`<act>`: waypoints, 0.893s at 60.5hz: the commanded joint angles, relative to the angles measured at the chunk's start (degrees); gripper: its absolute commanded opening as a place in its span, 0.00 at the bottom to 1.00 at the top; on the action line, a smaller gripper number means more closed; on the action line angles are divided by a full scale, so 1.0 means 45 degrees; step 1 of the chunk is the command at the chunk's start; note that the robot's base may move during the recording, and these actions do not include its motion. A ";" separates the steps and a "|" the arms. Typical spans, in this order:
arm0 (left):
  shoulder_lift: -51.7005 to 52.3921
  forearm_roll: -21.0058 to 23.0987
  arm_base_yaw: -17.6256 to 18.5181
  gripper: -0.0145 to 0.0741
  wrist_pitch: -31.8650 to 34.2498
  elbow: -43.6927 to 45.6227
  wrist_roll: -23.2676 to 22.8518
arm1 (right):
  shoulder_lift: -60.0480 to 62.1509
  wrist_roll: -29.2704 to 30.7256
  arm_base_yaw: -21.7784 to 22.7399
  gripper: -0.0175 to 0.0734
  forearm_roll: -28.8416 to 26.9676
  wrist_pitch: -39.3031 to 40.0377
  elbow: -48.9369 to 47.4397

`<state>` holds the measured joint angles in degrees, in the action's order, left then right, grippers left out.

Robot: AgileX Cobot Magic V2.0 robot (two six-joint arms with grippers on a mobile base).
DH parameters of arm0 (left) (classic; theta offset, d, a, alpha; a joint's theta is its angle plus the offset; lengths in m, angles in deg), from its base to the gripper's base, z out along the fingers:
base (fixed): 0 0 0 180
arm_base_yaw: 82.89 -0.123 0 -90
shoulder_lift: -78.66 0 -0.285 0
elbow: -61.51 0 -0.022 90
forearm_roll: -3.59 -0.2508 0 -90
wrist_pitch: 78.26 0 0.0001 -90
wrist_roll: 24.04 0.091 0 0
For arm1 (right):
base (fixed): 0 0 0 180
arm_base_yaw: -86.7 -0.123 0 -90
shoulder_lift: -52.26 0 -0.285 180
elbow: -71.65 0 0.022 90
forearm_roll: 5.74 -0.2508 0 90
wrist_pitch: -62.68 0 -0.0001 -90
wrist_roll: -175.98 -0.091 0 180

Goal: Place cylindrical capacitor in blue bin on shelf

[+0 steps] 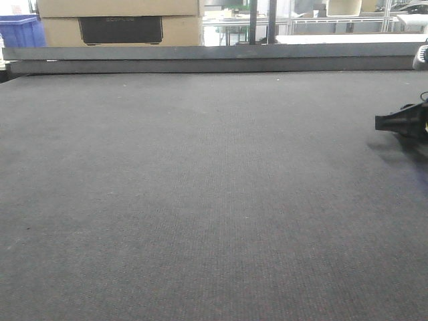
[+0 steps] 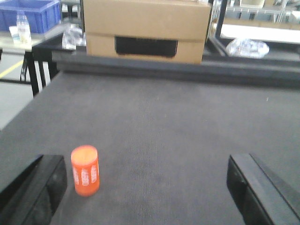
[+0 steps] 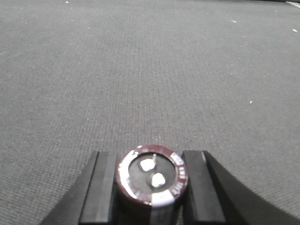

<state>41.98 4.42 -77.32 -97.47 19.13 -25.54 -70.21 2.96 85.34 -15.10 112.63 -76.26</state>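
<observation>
The cylindrical capacitor [image 3: 152,180], dark maroon with a silvery end and two small terminals, sits between the two black fingers of my right gripper [image 3: 152,159], which is shut on it just above the dark grey mat. In the front view the right gripper [image 1: 400,124] shows at the right edge, low over the mat; the capacitor is hidden there. My left gripper [image 2: 145,164] is open and empty, its fingers [image 2: 33,187] wide apart over the mat. The steel shelf is in view in the background. A blue crate [image 1: 20,30] stands beyond the table's far left.
An orange cylinder [image 2: 85,170] stands upright on the mat just inside my left gripper's left finger. A cardboard box [image 2: 147,30] sits past the table's raised far edge [image 1: 214,57]. A plastic bottle [image 2: 23,28] and a clear bag [image 2: 247,47] lie further back.
</observation>
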 commanded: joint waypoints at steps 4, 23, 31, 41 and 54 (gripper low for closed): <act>-0.0261 0.0117 0.0074 0.84 0.0677 -0.1188 -0.0024 | 0.1534 0.0042 0.0054 0.09 -0.0057 -0.0255 -0.0049; -0.3060 0.0177 -0.0069 0.84 0.7499 -0.4253 -0.0024 | 0.6020 0.0042 0.0054 0.09 -0.0057 -0.2394 0.0197; -0.5656 0.0736 -0.0588 0.84 0.9640 -0.4196 -0.0024 | 0.7487 0.0042 0.0054 0.09 -0.0057 -0.3365 0.0279; -0.9258 0.1489 -0.1327 0.84 1.1863 -0.3506 -0.0024 | 0.8715 0.0042 0.0054 0.09 -0.0057 -0.4057 0.0277; -1.3131 0.1462 -0.1453 0.84 1.2103 -0.0899 -0.0024 | 0.9401 0.0042 0.0054 0.09 -0.0057 -0.4457 0.0277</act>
<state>-12.55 10.82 -83.58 -44.84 11.27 -25.54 -28.91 2.96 85.34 -15.22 92.37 -75.08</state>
